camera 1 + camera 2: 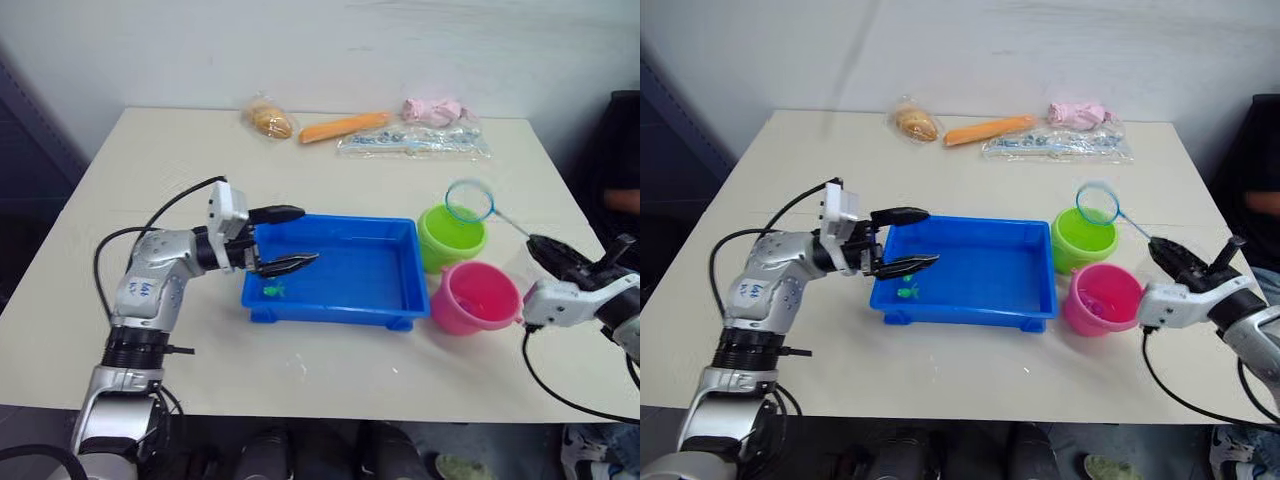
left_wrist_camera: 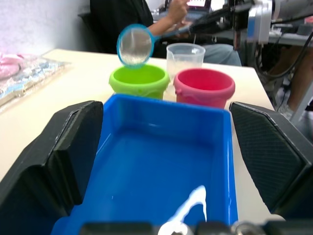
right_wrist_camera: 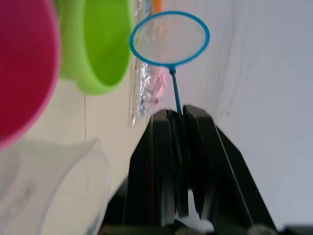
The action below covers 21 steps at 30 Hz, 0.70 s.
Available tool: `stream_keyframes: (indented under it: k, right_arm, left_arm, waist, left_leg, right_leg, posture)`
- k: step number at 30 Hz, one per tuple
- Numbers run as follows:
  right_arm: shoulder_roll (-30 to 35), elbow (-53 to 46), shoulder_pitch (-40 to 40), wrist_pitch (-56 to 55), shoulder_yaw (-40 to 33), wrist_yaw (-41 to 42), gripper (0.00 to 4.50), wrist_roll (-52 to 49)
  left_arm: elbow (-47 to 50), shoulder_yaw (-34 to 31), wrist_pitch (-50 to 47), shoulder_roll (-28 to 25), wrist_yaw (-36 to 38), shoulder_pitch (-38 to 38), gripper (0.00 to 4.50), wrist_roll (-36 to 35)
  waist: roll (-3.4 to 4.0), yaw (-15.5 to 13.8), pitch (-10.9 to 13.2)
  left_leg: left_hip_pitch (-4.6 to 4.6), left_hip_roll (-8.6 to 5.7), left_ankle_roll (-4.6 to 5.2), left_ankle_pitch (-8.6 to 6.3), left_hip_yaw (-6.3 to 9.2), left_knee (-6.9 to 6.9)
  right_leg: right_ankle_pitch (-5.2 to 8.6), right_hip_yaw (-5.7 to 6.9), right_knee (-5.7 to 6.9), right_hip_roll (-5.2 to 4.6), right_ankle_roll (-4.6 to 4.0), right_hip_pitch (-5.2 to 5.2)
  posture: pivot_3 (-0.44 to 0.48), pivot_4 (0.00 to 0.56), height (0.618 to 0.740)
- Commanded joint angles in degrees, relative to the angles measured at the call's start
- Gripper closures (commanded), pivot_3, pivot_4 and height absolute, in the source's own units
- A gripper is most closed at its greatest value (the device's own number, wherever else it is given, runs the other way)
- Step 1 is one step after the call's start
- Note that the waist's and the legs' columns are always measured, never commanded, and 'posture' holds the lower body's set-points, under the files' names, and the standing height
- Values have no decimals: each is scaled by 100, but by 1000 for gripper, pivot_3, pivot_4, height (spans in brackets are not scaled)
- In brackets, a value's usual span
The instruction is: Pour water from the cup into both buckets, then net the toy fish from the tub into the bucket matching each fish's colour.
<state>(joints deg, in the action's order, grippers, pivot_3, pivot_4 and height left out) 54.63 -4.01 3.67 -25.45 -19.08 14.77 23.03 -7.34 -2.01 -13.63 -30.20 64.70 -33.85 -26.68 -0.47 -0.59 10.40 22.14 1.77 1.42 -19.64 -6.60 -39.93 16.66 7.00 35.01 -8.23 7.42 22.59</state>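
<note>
Blue tub near middle of pale surface, taken as landmark. One green fish inside tub at its left near corner; another green one partly showing beside it, and purple-pink fish in pink bucket. Thin water sheen on tub floor in left wrist view.

Left gripper at tub's left end, fingers spread apart, holding nothing; upper finger over the tub's far-left rim, lower finger reaching in above the tub floor, just above and beside the green fish. In left wrist view both black fingers flank the tub's length, wide apart.

Green bucket just right of tub's far-right corner. Pink bucket just right of tub's near-right corner, nearly touching green bucket. Clear cup behind the two buckets as seen from tub, on the side away from tub; also at edge of right wrist view.

Right gripper right of pink bucket, well clear of tub, clamped on thin handle of small blue-rimmed net. Net hoop raised over green bucket's far rim, tilted, apparently empty.

Far from tub along surface's back edge: bagged bread roll, orange carrot-like toy, pink soft item, clear plastic packet. Person's arm in background of left wrist view, beyond buckets.
</note>
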Motion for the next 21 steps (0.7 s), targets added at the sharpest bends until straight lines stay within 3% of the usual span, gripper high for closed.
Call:
stream_keyframes:
  k: [1, 6, 9, 13, 21]
  right_arm:
    - [-138, -788, -369, 761, 147, 1178, 4500, -2312]
    - [-4, -1773, -741, 3026, 576, 2612, 4500, -4733]
    - [72, -2310, -1205, 4417, 982, 2699, 4500, -5406]
    - [96, -2735, -1783, 5998, 1733, 2559, 4500, -5645]
    - [-231, -2178, -2847, 6596, 3228, 2814, 4500, -4685]
  left_arm:
    - [-182, -466, 232, -543, 375, 151, 48, -75]
    - [-579, -853, 361, -1227, 926, 432, 48, -189]
    - [-729, -1076, 216, -1521, 1084, 649, 48, -266]
    - [-819, -1297, 153, -1729, 1069, 913, 48, -248]
    - [-817, -1167, 815, -2038, 1375, 1381, 48, 156]
  waist:
    - [7, 72, 3]
    - [9, 85, 4]
    - [10, 67, 5]
    - [9, 49, 4]
    - [9, 80, 4]
  left_leg:
    - [-2, -1, 0, 0, 9, 1]
    - [-7, 16, 0, 0, 18, 1]
    - [-3, 14, 7, -4, 20, -2]
    - [4, 0, 18, -9, 30, -6]
    - [21, -1, 18, -12, 19, -3]
  right_leg:
    - [0, -2, 3, 0, 0, 0]
    - [2, 1, 9, 3, -5, 0]
    - [2, 3, 12, -12, -6, 1]
    - [2, 11, 14, -32, -8, 2]
    - [3, 14, 17, -33, -11, 28]
  posture:
    - [0, 150, 740]
    - [0, 150, 740]
    - [0, 150, 740]
    - [0, 150, 740]
    - [0, 150, 740]
